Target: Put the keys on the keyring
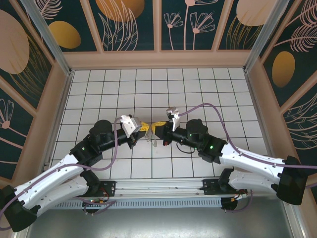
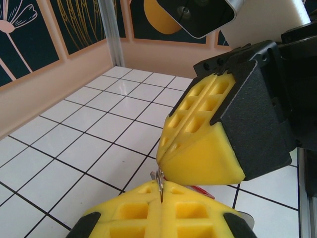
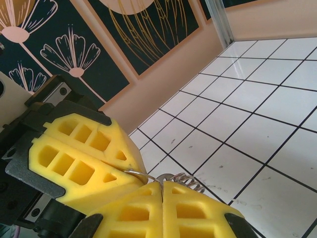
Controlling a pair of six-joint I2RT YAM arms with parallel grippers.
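The left gripper (image 1: 143,128) is the spot to start from, and the white tiled table (image 1: 99,89) lies under it. Its two yellow fingers (image 2: 146,196) are pressed tight together. A thin bit of shiny metal (image 2: 159,179) sticks up out of the crack between them (it is too small to say for sure what piece it is). Just to the right of the left gripper, tip against tip, is the right gripper (image 1: 158,130). Its yellow fingers (image 3: 208,206) are squeezed tight too, and they pinch the thin wire of the keyring (image 3: 136,173). In the right wrist view, the wire curves over from the tip of the left gripper. It goes down into the crack between the right gripper's fingers. A small row of metal loops (image 3: 187,181) sits on the wire, on the side away from the left gripper. The red tag (image 2: 200,191) peeks out just past the tips of the left gripper, low down, under the right gripper's fingers. The metal part that it belongs to is hidden. From above, a small silvery piece (image 1: 154,142) hangs just below the left gripper's tip, and I cannot tell what it is. Farther to the right of the left gripper, a purple cable (image 1: 208,105) makes a big loop over the right arm.
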